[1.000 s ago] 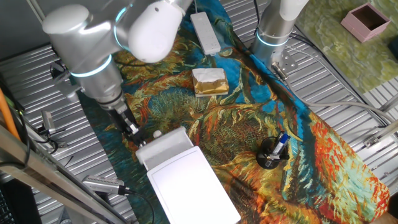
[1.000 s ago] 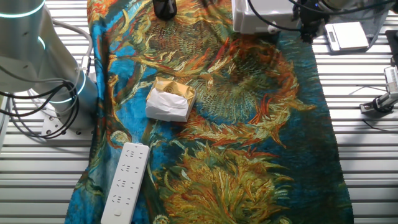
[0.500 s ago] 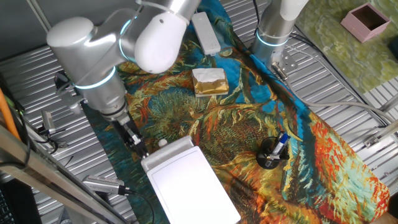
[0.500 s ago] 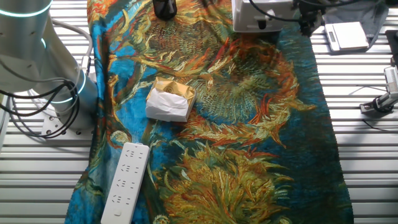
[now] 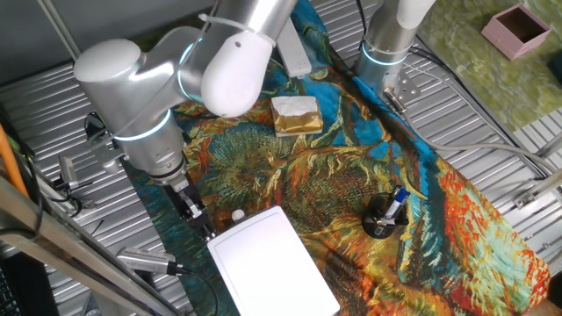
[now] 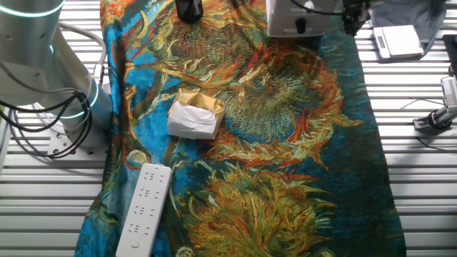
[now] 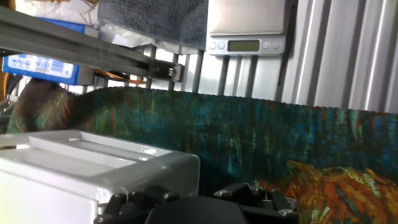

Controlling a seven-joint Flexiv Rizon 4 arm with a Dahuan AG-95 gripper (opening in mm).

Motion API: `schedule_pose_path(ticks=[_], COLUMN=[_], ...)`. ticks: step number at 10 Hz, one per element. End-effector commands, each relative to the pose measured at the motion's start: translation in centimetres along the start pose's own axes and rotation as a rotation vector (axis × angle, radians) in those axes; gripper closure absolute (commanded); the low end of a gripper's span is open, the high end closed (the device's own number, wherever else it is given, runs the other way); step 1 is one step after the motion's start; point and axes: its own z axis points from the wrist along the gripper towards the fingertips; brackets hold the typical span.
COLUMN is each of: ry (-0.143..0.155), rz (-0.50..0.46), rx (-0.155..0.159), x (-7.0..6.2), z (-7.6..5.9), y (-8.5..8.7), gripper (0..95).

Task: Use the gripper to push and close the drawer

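Observation:
The drawer (image 5: 230,226) is slid in under the flat white cabinet top (image 5: 274,263); only its front edge and small round white knob (image 5: 237,214) show. The slim black gripper (image 5: 205,226) hangs from the silver arm with the blue ring (image 5: 145,132), just left of the drawer front, close beside the knob. Its fingers are wide open and hold nothing. In the other fixed view the drawer front (image 6: 296,27) is at the top edge, with the gripper (image 6: 350,20) to its right. In the hand view the white cabinet (image 7: 93,168) fills the lower left; the fingertips show along the bottom.
A gold-and-white square block (image 5: 296,115) and a white power strip (image 5: 292,46) lie on the patterned cloth (image 5: 351,175). A black pen holder (image 5: 383,217) stands to the right. A second silver arm's column (image 5: 391,39) is at the back. A digital scale (image 7: 245,28) is beyond the cloth.
The gripper has moved toward the cabinet and the drawer has slid in under the cabinet top, so its open tray no longer shows.

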Motion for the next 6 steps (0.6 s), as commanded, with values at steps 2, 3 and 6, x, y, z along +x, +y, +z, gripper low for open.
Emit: schedule_pose_path(ticks=[2, 3, 6], ry=[-0.001, 0.012, 0.047], rz=[-0.012, -0.072, -0.182], rx=[0.004, 0.037, 0.163], x=[0.1, 0.1, 0.0], z=[-0.2, -0.6, -3.4], y=[0.2, 0.4, 0.1], gripper=[19.0, 19.0, 57.0])
